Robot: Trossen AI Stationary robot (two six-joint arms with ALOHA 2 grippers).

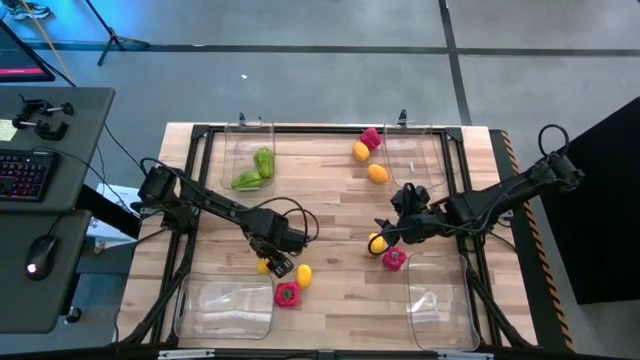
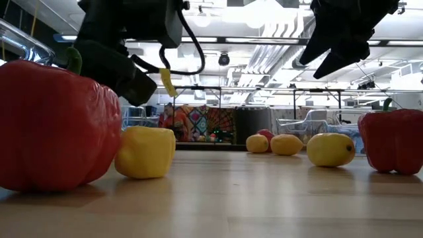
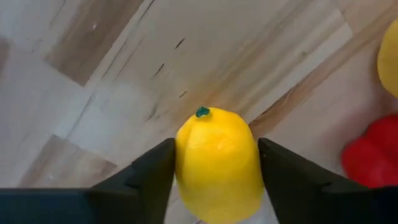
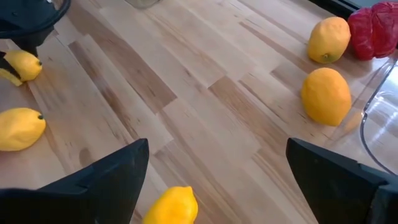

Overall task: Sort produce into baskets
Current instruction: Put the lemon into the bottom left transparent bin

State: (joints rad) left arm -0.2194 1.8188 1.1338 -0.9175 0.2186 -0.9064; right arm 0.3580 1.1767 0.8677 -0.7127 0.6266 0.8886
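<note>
A yellow lemon [image 3: 217, 162] lies on the wooden table between the fingers of my left gripper [image 1: 271, 264], which is shut on it. Just beside it lie another yellow piece [image 1: 303, 275] and a red pepper [image 1: 287, 295]. My right gripper [image 1: 386, 237] hangs open above the table, over a second lemon [image 4: 173, 208] and next to a red pepper [image 1: 393, 259], touching neither. Two green pieces [image 1: 255, 170] lie in the far-left basket [image 1: 232, 140]. An orange piece [image 1: 377, 172], a yellow one [image 1: 360, 151] and a magenta one [image 1: 371, 138] rest on the table at the far right. My left gripper pinches the lemon's two opposite sides [image 3: 183, 165] between its two fingers, at about the lemon's middle. The fingers come steeply from above and lie across it. The green stem end [image 3: 202, 112] sticks out beyond the fingertips. The lemon seems to rest on the wood.
Three more clear baskets stand at the corners: near left [image 1: 225, 305], near right [image 1: 440, 300] and far right [image 1: 425, 150]. The middle of the table [image 1: 330, 210] is bare wood. A desk with keyboard and mouse stands left of the table.
</note>
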